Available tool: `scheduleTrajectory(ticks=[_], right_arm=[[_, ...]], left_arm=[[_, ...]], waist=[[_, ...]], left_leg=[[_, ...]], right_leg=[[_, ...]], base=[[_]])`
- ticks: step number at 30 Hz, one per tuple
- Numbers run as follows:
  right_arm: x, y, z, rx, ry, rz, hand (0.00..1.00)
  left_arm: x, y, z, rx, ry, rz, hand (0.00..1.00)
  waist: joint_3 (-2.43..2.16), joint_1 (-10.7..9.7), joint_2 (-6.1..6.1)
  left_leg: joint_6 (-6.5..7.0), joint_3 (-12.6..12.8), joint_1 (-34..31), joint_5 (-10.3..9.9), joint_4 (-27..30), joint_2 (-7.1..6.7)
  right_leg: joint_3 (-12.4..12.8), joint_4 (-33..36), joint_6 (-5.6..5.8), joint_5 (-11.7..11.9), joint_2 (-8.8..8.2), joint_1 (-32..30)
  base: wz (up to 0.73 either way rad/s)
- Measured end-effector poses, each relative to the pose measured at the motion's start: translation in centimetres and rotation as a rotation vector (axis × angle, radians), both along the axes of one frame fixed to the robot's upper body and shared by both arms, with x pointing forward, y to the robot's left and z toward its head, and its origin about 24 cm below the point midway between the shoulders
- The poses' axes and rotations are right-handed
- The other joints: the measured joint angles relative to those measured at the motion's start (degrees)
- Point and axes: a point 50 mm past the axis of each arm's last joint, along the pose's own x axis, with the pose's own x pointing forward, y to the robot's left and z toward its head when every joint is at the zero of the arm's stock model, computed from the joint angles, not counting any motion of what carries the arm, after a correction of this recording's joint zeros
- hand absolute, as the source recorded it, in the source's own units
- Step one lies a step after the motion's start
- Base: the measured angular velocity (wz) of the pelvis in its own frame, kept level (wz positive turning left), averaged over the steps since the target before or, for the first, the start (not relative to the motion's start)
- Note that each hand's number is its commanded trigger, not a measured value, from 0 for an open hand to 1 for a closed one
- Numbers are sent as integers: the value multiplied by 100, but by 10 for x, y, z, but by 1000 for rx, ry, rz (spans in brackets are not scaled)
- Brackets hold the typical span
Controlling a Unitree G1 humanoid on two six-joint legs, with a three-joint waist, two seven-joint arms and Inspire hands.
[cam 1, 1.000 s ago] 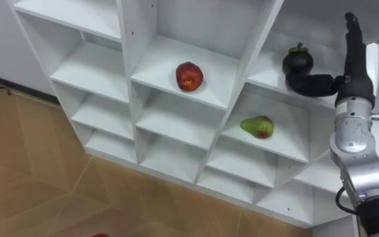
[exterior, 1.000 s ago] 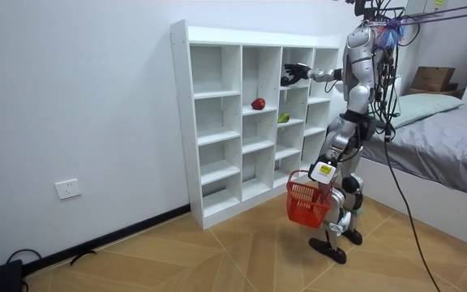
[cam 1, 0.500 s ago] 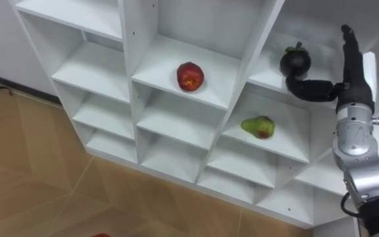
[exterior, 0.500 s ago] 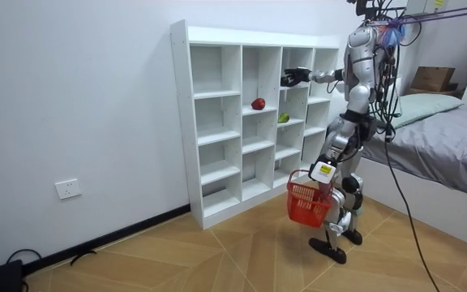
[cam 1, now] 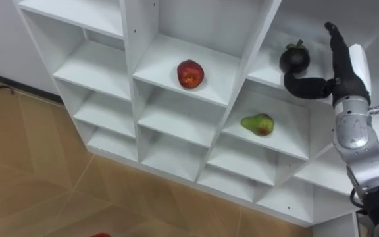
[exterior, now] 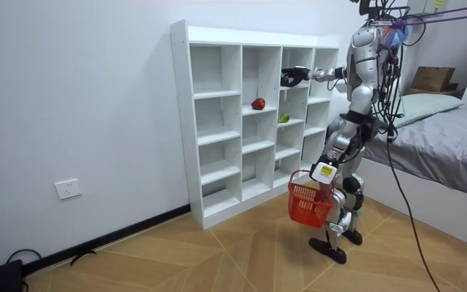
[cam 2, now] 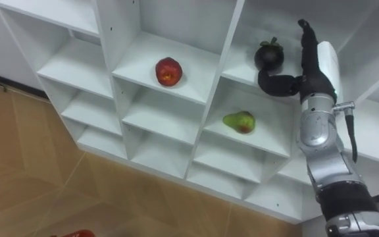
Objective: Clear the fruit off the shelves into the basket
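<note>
While the robot stands upright on the wood floor before the bed-side end of the white closet (exterior: 217,122), its right arm is raised and stretched into an upper compartment. The right hand (cam 1: 339,66) is turned edge-on to the shelves: its fingers (cam 1: 335,41) point about level into the compartment, pressed together, just beside the mangosteen (cam 1: 295,58) but not round it, and the thumb hooks out beneath the fruit's front – whether it touches cannot be told. The mangosteen sits on its shelf near the front edge. A red apple (cam 1: 190,74) lies mid-shelf in the compartment one column to the left, and a green pear (cam 1: 258,124) lies in the compartment directly under the mangosteen.

From across the room, more comes into sight: the left arm hangs low at the robot's side, and a red basket (exterior: 307,204) hangs at the left hand (exterior: 326,165) – how it grips is too small to tell. From there the reaching hand covers the mangosteen. A bed (exterior: 448,146) stands behind the robot.
</note>
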Motion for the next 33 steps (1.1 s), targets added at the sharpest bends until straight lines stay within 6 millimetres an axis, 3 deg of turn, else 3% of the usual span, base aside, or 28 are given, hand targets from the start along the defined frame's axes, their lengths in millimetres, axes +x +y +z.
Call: scheduleTrajectory(ticks=[25,27,28,29,33], right_arm=[[12,19,10,-104,7,95,0],[12,20,10,-107,12,101,51],[12,20,9,-109,17,103,88],[12,20,9,-110,24,101,100],[11,16,8,-140,63,114,100]], left_arm=[[6,6,3,-9,-5,-75,100],[6,6,3,-7,-5,-79,100],[6,6,3,-7,-5,-79,100],[7,7,3,-6,-4,-79,100],[8,6,3,-7,-7,-81,100]], waist=[[5,13,-14],[0,19,-22],[-1,20,-29],[-3,21,-36],[-4,93,-45]], left_leg=[[-60,27,-67,47,-13,58],[-66,28,-77,54,-13,65],[-72,34,-79,57,-12,71],[-78,37,-86,60,-11,78],[-87,79,-85,66,-10,98]], right_leg=[[26,-2,-70,52,57,-95],[25,-5,-77,56,65,-102],[28,-9,-84,60,72,-105],[29,-11,-89,63,79,-111],[50,-5,-107,74,90,-128]], base=[[0],[0],[0],[0],[-6]])
